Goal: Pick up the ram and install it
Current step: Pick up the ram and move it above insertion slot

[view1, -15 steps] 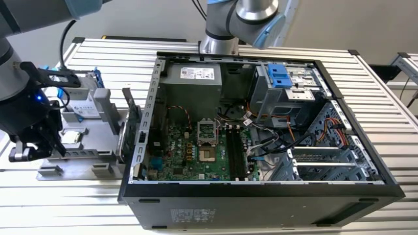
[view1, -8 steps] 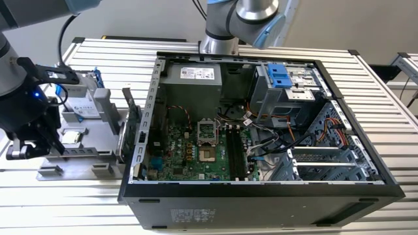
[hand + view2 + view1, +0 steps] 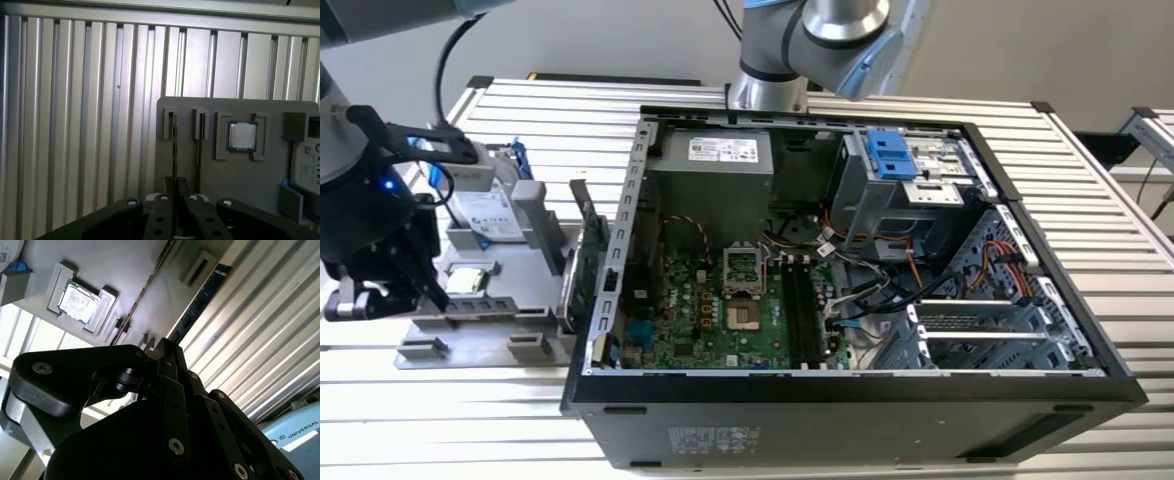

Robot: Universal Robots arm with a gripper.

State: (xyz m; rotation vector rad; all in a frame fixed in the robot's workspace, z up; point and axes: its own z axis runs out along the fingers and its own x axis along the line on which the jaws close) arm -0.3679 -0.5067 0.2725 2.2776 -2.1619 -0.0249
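At the exterior view's left the arm (image 3: 367, 220) dips low over the tray (image 3: 474, 325), which sits just beside the case (image 3: 854, 395). In the first wrist view the gripper (image 3: 175, 187) lines up with the ram (image 3: 175, 145). The ram hangs on edge between the fingers, lifted out of its slotted holder near the tray's outer rim with its thin grey top turned up, I'd say so it can be pinched from above. The jaws are clamped on it. Further along the tray lie the CPU (image 3: 467, 280) in its recess and the drive (image 3: 487, 212), and a card (image 3: 582, 240) stands upright beside the case wall. The case lies open on its side, so the board (image 3: 707, 315) faces up. Its long dark slots (image 3: 803, 305) look empty, so the ram is not yet installed.
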